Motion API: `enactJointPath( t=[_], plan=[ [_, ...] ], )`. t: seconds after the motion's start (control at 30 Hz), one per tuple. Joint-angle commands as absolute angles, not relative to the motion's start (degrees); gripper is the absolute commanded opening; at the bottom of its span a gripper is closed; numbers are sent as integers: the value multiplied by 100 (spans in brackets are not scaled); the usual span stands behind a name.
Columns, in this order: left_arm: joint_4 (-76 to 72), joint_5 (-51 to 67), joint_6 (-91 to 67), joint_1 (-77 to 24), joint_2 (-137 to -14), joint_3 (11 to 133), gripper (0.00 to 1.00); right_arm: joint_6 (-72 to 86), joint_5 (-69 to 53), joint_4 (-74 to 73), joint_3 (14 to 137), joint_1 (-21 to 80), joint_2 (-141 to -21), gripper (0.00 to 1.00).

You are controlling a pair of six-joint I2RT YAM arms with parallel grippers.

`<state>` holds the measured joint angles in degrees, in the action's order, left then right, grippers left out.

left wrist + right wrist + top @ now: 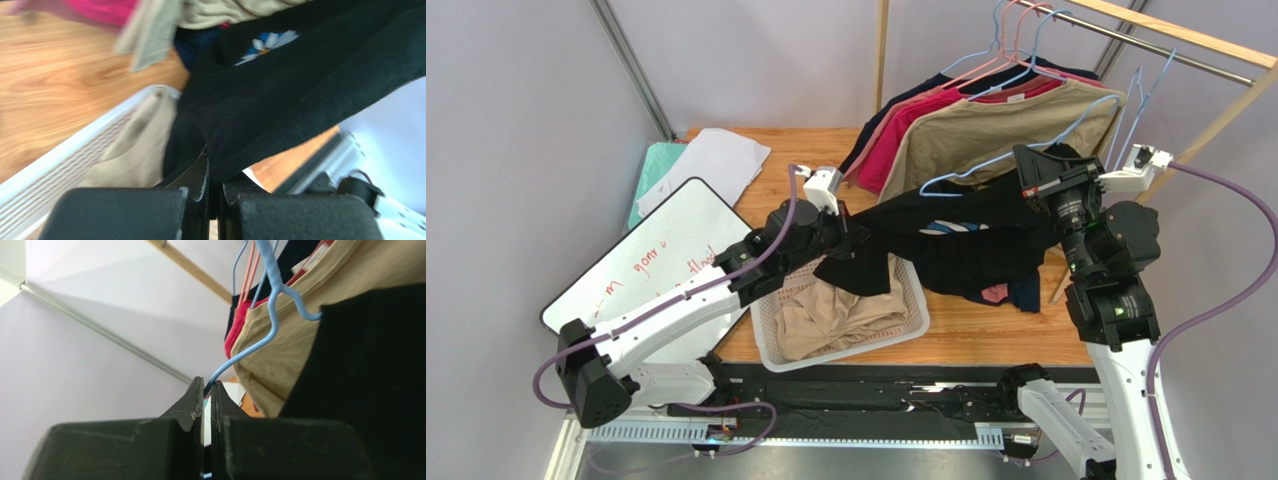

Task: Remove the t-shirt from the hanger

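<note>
A black t-shirt (956,245) with a white and blue print is stretched between my two arms above the table. My left gripper (858,238) is shut on the shirt's hem, seen in the left wrist view (212,157) as black cloth (300,90) pinched between the jaws. A light blue wire hanger (1016,160) runs from the shirt up to the right. My right gripper (1026,160) is shut on the hanger's wire; the right wrist view (207,385) shows the blue wire (265,335) coming out from between the jaws.
A white basket (771,350) with beige clothes sits below the left gripper. Tan, pink, red and navy shirts (986,125) hang on a metal rail (1186,35) at the back right. A whiteboard (656,250) and papers (711,160) lie at left.
</note>
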<state>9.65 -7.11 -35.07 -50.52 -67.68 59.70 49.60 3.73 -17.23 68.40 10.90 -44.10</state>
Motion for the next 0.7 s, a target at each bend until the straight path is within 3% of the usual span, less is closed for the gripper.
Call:
enactJointPath(
  t=[0.0,0.27,0.67],
  plan=[
    [317,526,-3384,-5010,-7224,6731,0,5150,-939,-1090,6979,1055,-4509,0],
    [123,1222,-3656,-5027,-8384,7892,0,5949,-2090,-818,6855,1055,-4105,0],
    [588,923,-3507,-4992,-9122,8604,0,5941,-2118,-1143,8217,1055,-3824,0]
  ],
)
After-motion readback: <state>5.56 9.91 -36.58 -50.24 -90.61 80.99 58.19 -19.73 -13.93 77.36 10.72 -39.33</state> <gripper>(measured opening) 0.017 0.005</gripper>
